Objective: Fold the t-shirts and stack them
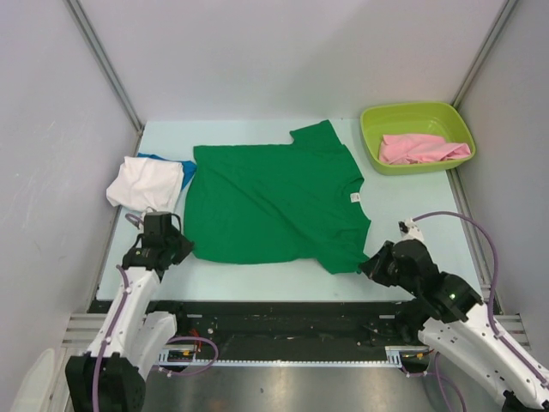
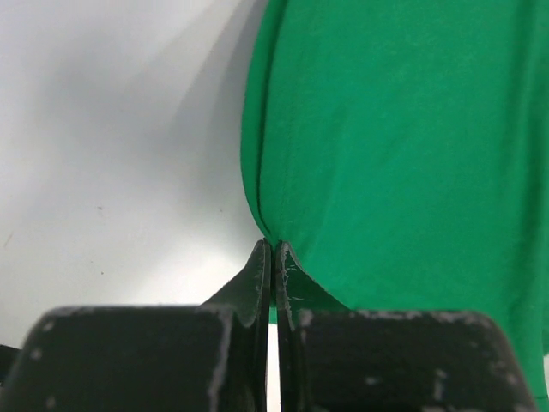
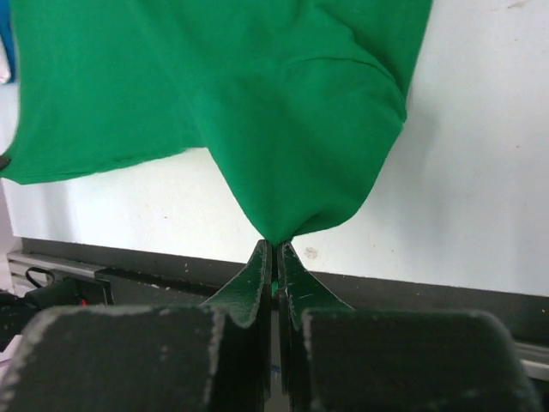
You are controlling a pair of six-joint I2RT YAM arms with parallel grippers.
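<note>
A bright green t-shirt [image 1: 274, 202] lies spread flat in the middle of the table. My left gripper [image 1: 182, 247] is shut on its near left hem corner [image 2: 273, 232]. My right gripper [image 1: 367, 264] is shut on its near right sleeve, bunched at the fingertips [image 3: 283, 225]. A folded white t-shirt [image 1: 146, 183] lies on a blue t-shirt [image 1: 182, 170] at the table's left edge. A pink t-shirt [image 1: 420, 148] lies crumpled in the lime-green tub [image 1: 373, 140] at the far right.
Grey walls close in the table on the left, back and right. A black rail [image 1: 274, 313] runs along the near edge between the arm bases. Bare table [image 1: 412, 202] shows right of the green shirt.
</note>
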